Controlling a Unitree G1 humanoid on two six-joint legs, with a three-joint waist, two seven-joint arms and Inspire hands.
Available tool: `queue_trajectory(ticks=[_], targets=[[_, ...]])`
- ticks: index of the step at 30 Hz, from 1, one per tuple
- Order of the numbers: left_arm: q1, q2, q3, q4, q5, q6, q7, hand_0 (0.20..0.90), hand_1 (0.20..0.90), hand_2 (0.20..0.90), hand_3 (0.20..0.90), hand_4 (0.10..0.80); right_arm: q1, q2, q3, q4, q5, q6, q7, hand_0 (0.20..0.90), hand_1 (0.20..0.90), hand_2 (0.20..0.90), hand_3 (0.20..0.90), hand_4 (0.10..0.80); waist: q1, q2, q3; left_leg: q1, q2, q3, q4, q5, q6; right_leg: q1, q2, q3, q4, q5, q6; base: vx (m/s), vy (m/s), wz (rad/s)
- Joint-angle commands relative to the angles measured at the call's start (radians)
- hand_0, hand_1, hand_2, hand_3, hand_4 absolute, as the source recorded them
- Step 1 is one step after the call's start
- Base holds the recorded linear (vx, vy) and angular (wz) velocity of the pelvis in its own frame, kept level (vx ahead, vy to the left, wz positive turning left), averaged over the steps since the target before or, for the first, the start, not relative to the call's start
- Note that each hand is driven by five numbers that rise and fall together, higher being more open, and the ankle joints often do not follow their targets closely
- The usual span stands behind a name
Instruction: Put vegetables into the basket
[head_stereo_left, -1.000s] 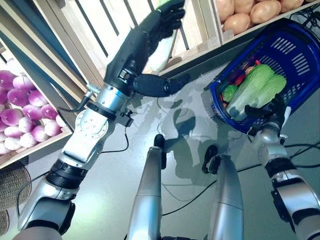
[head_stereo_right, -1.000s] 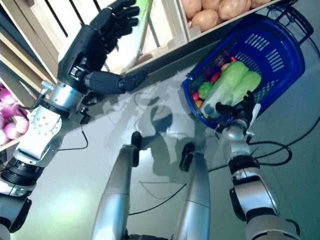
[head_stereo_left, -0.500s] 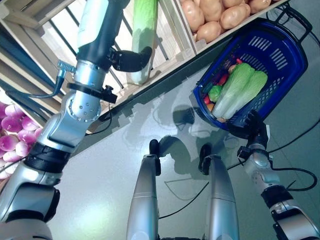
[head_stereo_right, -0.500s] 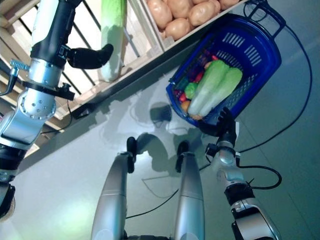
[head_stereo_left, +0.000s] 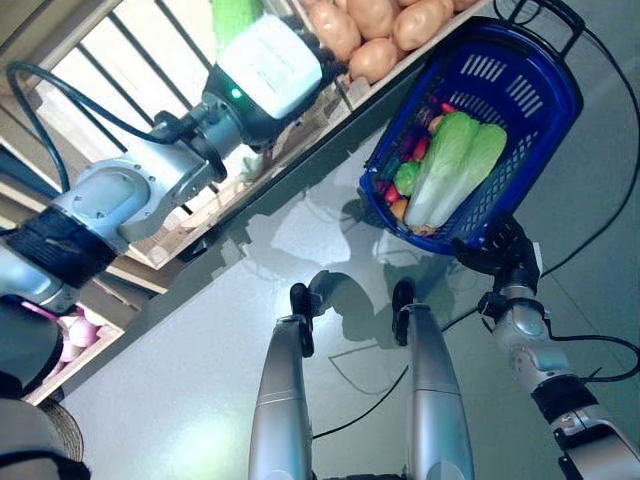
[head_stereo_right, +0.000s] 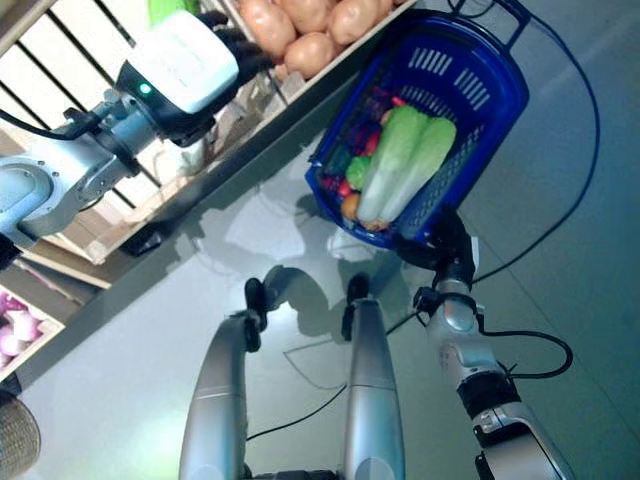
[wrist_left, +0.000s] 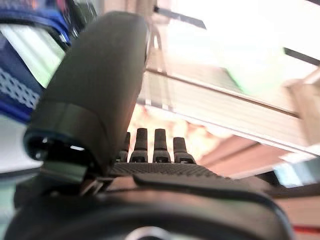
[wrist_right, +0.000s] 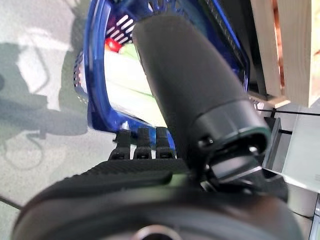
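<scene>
A blue basket (head_stereo_left: 560, 90) hangs tilted by the wooden shelf, my right hand (head_stereo_left: 500, 250) open at its lower rim (wrist_right: 100, 95). Inside lie two pale green cabbages (head_stereo_left: 450, 160) over small red and green vegetables (head_stereo_left: 405, 178). My left hand (head_stereo_right: 232, 40) is raised to the shelf, between a green cabbage (head_stereo_left: 235, 12) and a crate of potatoes (head_stereo_left: 375, 20). In its wrist view the thumb (wrist_left: 95, 85) stands wide of the fingers with nothing between them. The potatoes (wrist_left: 165, 125) and a pale green shape (wrist_left: 250, 70) show beyond.
A slatted wooden shelf (head_stereo_left: 300, 130) runs across the top, its edge just behind the basket. Purple onions (head_stereo_left: 75, 335) fill a lower crate at far left. A woven basket (head_stereo_left: 60, 430) sits at the bottom left on the grey floor.
The camera has shifted. My left arm has swung down and right along the shelf, from beside the cabbage toward the potatoes. The right hand is still at the basket.
</scene>
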Motion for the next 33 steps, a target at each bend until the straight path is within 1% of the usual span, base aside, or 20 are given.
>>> queue_trajectory(ticks=[1,3,6,9,11,12,13,15,16,17,18,19,21,22,24,27,29,31,33], targets=[[-0.118,0.063,0.083,-0.001,0.033,0.016,0.044,0.9,0.9,0.9,0.9,0.8,-0.017,-0.097,-0.044,-0.094,0.018,-0.099,0.001,0.9,0.9,0.9,0.9,0.8,-0.016,0.041,-0.002,0.052,-0.009,0.117,-0.082,-0.014,0.057,0.083,0.023,-0.046,-0.125,0.085,-0.037,0.0,0.0,0.0],[-0.111,0.07,0.087,0.004,0.029,0.02,0.044,0.9,0.9,0.9,0.9,0.8,-0.013,-0.096,-0.049,-0.101,0.012,-0.097,-0.004,0.9,0.9,0.9,0.9,0.8,-0.015,0.042,-0.002,0.05,-0.009,0.118,-0.08,-0.016,0.058,0.08,0.021,-0.047,-0.119,0.082,-0.038,0.0,0.0,0.0],[-0.082,0.085,0.106,0.013,0.055,-0.01,0.026,0.9,0.9,0.9,0.9,0.8,-0.013,-0.103,-0.061,-0.104,0.002,-0.086,-0.001,0.9,0.9,0.9,0.9,0.8,-0.01,0.048,-0.002,0.045,-0.007,0.115,-0.074,-0.019,0.058,0.076,0.014,-0.05,-0.112,0.075,-0.04,0.0,0.0,0.0],[-0.051,0.099,0.124,0.007,0.045,0.017,0.031,0.9,0.9,0.9,0.9,0.8,-0.012,-0.105,-0.064,-0.111,0.0,-0.079,-0.003,0.9,0.9,0.9,0.9,0.8,-0.006,0.051,-0.002,0.044,-0.007,0.114,-0.072,-0.02,0.056,0.076,0.01,-0.051,-0.108,0.073,-0.04,0.0,0.0,0.0],[-0.005,0.102,0.171,0.002,-0.008,0.081,0.078,0.9,0.9,0.9,0.9,0.8,-0.011,-0.104,-0.07,-0.123,-0.007,-0.072,-0.009,0.9,0.9,0.9,0.9,0.8,0.001,0.05,-0.002,0.043,-0.008,0.112,-0.076,-0.017,0.056,0.075,0.009,-0.053,-0.109,0.073,-0.04,0.0,0.0,0.0],[0.03,0.1,0.208,0.008,-0.08,0.125,0.145,0.9,0.9,0.9,0.9,0.8,-0.008,-0.102,-0.071,-0.131,-0.016,-0.071,-0.015,0.9,0.9,0.9,0.9,0.8,0.002,0.051,-0.002,0.041,-0.008,0.109,-0.075,-0.017,0.056,0.075,0.009,-0.052,-0.111,0.072,-0.04,0.0,0.0,0.0],[0.06,0.096,0.245,0.017,-0.125,0.14,0.201,0.9,0.9,0.9,0.9,0.8,-0.005,-0.098,-0.071,-0.135,-0.019,-0.074,-0.021,0.9,0.9,0.9,0.9,0.8,0.005,0.05,-0.002,0.04,-0.009,0.107,-0.075,-0.018,0.056,0.075,0.009,-0.051,-0.111,0.071,-0.041,0.0,0.0,0.0],[0.164,0.076,0.375,0.044,-0.214,0.167,0.374,0.9,0.9,0.9,0.9,0.8,0.015,-0.075,-0.085,-0.153,-0.04,-0.075,-0.035,0.9,0.9,0.9,0.9,0.8,0.014,0.049,-0.002,0.041,-0.013,0.101,-0.082,-0.012,0.054,0.077,0.012,-0.051,-0.114,0.07,-0.043,-0.002,-0.016,0.0],[0.233,0.051,0.458,0.058,-0.274,0.153,0.469,0.9,0.9,0.9,0.9,0.8,0.026,-0.061,-0.092,-0.168,-0.059,-0.074,-0.046,0.9,0.9,0.9,0.9,0.8,0.02,0.046,-0.002,0.039,-0.016,0.096,-0.085,-0.011,0.053,0.077,0.012,-0.052,-0.115,0.068,-0.045,-0.008,-0.032,0.01],[0.277,0.036,0.508,0.068,-0.285,0.125,0.499,0.9,0.9,0.9,0.9,0.8,0.03,-0.055,-0.09,-0.174,-0.069,-0.074,-0.054,0.9,0.9,0.9,0.9,0.8,0.02,0.046,-0.002,0.039,-0.018,0.093,-0.085,-0.011,0.054,0.078,0.013,-0.053,-0.116,0.067,-0.045,-0.01,-0.045,0.01],[0.362,-0.014,0.606,0.086,-0.284,0.068,0.59,0.9,0.9,0.9,0.9,0.8,0.039,-0.03,-0.097,-0.185,-0.093,-0.074,-0.068,0.9,0.9,0.9,0.9,0.8,0.028,0.042,-0.002,0.035,-0.02,0.088,-0.083,-0.012,0.053,0.077,0.016,-0.054,-0.114,0.064,-0.048,-0.004,-0.041,0.02],[0.415,-0.048,0.664,0.085,-0.27,0.033,0.628,0.9,0.9,0.9,0.9,0.8,0.041,-0.016,-0.098,-0.195,-0.11,-0.071,-0.08,0.9,0.9,0.9,0.9,0.8,0.031,0.039,-0.002,0.032,-0.023,0.083,-0.081,-0.014,0.052,0.077,0.02,-0.054,-0.113,0.062,-0.051,-0.003,-0.054,0.02],[0.481,-0.113,0.736,0.064,-0.222,-0.002,0.673,0.9,0.9,0.9,0.9,0.8,0.038,0.011,-0.096,-0.215,-0.128,-0.06,-0.109,0.9,0.9,0.9,0.9,0.8,0.037,0.031,-0.002,0.025,-0.026,0.073,-0.075,-0.017,0.052,0.073,0.025,-0.056,-0.106,0.058,-0.055,-0.001,-0.051,0.04],[0.502,-0.142,0.753,0.056,-0.147,-0.015,0.674,0.9,0.9,0.9,0.9,0.8,0.034,0.023,-0.096,-0.219,-0.136,-0.054,-0.118,0.9,0.9,0.9,0.9,0.8,0.041,0.027,-0.002,0.024,-0.027,0.068,-0.074,-0.019,0.052,0.072,0.027,-0.057,-0.102,0.054,-0.056,0.002,-0.041,0.06],[0.517,-0.159,0.754,0.024,-0.078,0.003,0.642,0.9,0.9,0.9,0.9,0.8,0.022,0.028,-0.099,-0.234,-0.149,-0.036,-0.127,0.9,0.9,0.9,0.9,0.8,0.043,0.024,-0.002,0.021,-0.028,0.064,-0.076,-0.016,0.051,0.068,0.031,-0.06,-0.097,0.054,-0.057,0.001,-0.025,0.1],[0.509,-0.147,0.729,0.021,-0.02,0.013,0.571,0.9,0.9,0.9,0.9,0.8,0.012,0.019,-0.1,-0.248,-0.149,-0.02,-0.131,0.9,0.9,0.9,0.9,0.8,0.041,0.021,-0.002,0.021,-0.027,0.063,-0.084,-0.012,0.052,0.064,0.035,-0.059,-0.101,0.057,-0.055,0.0,0.001,0.04],[0.497,-0.106,0.696,0.021,0.027,0.029,0.509,0.9,0.9,0.9,0.9,0.8,0.013,0.006,-0.106,-0.254,-0.147,-0.016,-0.12,0.9,0.9,0.9,0.9,0.8,0.036,0.022,-0.002,0.024,-0.024,0.067,-0.094,-0.005,0.051,0.065,0.037,-0.058,-0.11,0.064,-0.053,-0.002,0.041,-0.01],[0.489,-0.048,0.663,0.011,0.091,0.053,0.427,0.9,0.9,0.9,0.9,0.8,0.027,-0.012,-0.114,-0.268,-0.141,-0.01,-0.114,0.9,0.9,0.9,0.9,0.8,0.031,0.026,-0.002,0.028,-0.022,0.074,-0.101,-0.002,0.05,0.067,0.038,-0.057,-0.119,0.068,-0.051,0.001,0.064,-0.03],[0.471,0.005,0.618,0.004,0.131,0.057,0.393,0.9,0.9,0.9,0.9,0.8,0.031,-0.033,-0.115,-0.267,-0.128,-0.011,-0.101,0.9,0.9,0.9,0.9,0.8,0.024,0.033,-0.002,0.029,-0.021,0.079,-0.101,0.0,0.049,0.068,0.036,-0.053,-0.124,0.072,-0.049,0.005,0.059,-0.05]])
